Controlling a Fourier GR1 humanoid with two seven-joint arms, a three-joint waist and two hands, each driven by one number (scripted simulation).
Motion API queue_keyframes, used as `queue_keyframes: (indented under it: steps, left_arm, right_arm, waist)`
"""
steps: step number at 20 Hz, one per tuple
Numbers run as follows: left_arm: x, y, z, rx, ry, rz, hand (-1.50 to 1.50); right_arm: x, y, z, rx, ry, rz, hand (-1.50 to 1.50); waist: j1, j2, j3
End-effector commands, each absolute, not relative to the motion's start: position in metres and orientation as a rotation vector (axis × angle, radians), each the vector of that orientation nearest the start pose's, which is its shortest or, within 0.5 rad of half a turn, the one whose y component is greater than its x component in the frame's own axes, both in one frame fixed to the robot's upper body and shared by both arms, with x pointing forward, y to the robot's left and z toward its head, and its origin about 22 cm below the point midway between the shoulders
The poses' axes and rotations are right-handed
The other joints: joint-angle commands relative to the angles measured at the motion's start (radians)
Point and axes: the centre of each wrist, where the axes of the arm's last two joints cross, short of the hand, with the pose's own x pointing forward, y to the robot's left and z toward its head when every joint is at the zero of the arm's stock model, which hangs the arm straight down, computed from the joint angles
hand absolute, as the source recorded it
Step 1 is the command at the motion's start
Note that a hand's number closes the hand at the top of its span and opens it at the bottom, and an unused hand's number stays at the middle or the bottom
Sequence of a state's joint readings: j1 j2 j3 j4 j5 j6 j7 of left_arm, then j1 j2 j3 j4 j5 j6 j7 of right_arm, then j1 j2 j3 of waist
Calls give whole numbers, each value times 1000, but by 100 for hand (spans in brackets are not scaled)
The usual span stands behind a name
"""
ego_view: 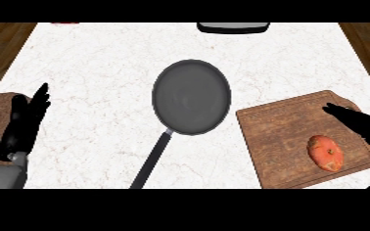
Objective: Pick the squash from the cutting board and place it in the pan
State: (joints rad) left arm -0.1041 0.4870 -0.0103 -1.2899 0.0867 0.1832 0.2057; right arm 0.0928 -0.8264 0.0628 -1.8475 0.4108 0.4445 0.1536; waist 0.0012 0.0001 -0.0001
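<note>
An orange-red squash (pixel 326 152) lies on the brown wooden cutting board (pixel 285 137) at the lower right of the white marble counter. My right hand (pixel 350 119) comes in from the right edge above the board, fingers straight, a little up and right of the squash and not touching it. A dark grey pan (pixel 192 97) sits in the middle of the counter with nothing in it, its handle (pixel 153 158) pointing toward the lower edge. My left hand (pixel 26 122) rests open at the left edge, fingers up.
A dark tray-like object (pixel 233 27) with a pale inside sits at the counter's far edge. A small red thing (pixel 65 23) shows at the far left top. Wooden floor (pixel 14 39) borders the counter on both sides.
</note>
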Motion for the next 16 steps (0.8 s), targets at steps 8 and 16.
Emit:
queue_keyframes:
  steps: [8, 16]
  left_arm:
    - [282, 353, 14, 500, -1191, -90, 0]
    - [256, 361, 13, 496, -1193, -116, 0]
  right_arm:
    - [221, -335, 109, -685, -993, 1372, -150]
    - [229, -351, 88, -668, -1008, 1344, -150]
  waist:
    - [-5, 0, 0]
    - [2, -1, 0]
